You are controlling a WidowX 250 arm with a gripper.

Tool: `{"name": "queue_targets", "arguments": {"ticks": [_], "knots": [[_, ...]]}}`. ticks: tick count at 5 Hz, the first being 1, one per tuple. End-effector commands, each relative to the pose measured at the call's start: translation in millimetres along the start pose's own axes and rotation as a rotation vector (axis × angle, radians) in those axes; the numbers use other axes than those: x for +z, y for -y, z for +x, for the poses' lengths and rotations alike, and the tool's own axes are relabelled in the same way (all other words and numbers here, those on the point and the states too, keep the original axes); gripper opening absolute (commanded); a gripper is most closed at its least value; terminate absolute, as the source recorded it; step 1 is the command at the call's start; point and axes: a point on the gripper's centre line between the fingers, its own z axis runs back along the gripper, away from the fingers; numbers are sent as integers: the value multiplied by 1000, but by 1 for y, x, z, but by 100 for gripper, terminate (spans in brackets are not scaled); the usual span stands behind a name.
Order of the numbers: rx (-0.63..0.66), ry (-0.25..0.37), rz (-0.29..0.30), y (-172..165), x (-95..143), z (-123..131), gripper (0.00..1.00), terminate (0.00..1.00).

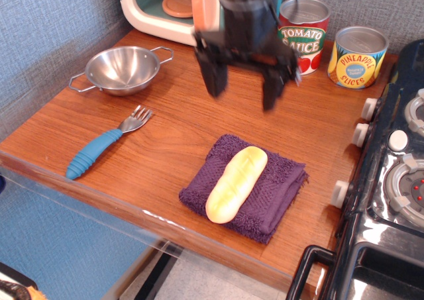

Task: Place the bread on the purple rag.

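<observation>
The bread [236, 183], a pale yellow toy baguette with a golden-brown far end, lies diagonally on the dark purple rag [278, 193] near the table's front edge. My gripper [244, 88] hangs well above and behind the bread, open and empty, its two black fingers [214, 75] spread wide apart. Nothing touches the bread.
A steel bowl [122, 68] sits at the back left, with a blue-handled fork [99, 150] in front of it. A tomato sauce can [305, 32] and a pineapple can [358, 56] stand at the back right. A toy stove [391, 181] borders the right side, a toy oven [159, 8] the back.
</observation>
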Motion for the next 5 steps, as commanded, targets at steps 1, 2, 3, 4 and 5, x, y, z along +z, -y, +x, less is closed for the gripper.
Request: {"name": "queue_targets", "arguments": {"ticks": [1,2,3,4,5], "knots": [[36,-14,27,-33,1,34,100,0],[31,-38,48,-37,-5,35,100,0],[26,-55,51,-39,-5,33,100,0],[26,-55,51,-39,-5,33,100,0],[26,-55,51,-39,-5,33,100,100]]}}
